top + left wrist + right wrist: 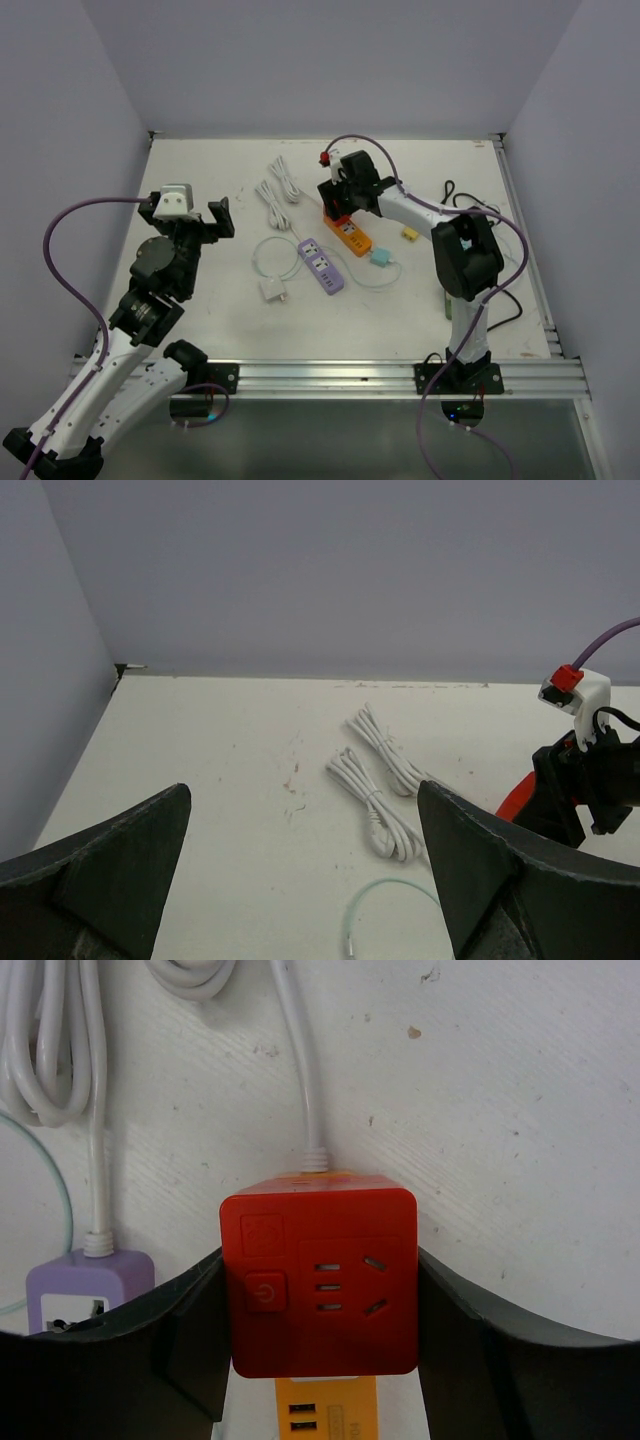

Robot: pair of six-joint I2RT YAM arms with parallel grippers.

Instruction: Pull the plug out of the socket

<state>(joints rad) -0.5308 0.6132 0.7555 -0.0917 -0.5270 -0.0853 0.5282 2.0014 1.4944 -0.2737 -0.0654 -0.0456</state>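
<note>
A red cube plug (318, 1280) with a power button and socket holes on its top face sits on the far end of the orange power strip (323, 1410). My right gripper (318, 1256) is shut on the cube, one finger pressed on each side. In the top view the right gripper (335, 197) holds the red cube (331, 210) over the orange strip (352, 236) at mid-table. My left gripper (187, 216) is open and empty, raised over the table's left side; in its own view it (303, 790) faces the back wall.
A purple power strip (322, 265) lies just left of the orange one. Two bundled white cables (280, 190) lie behind it. A white adapter (272, 291), a teal plug (380, 257) with thin cord, and black cables (480, 210) lie around.
</note>
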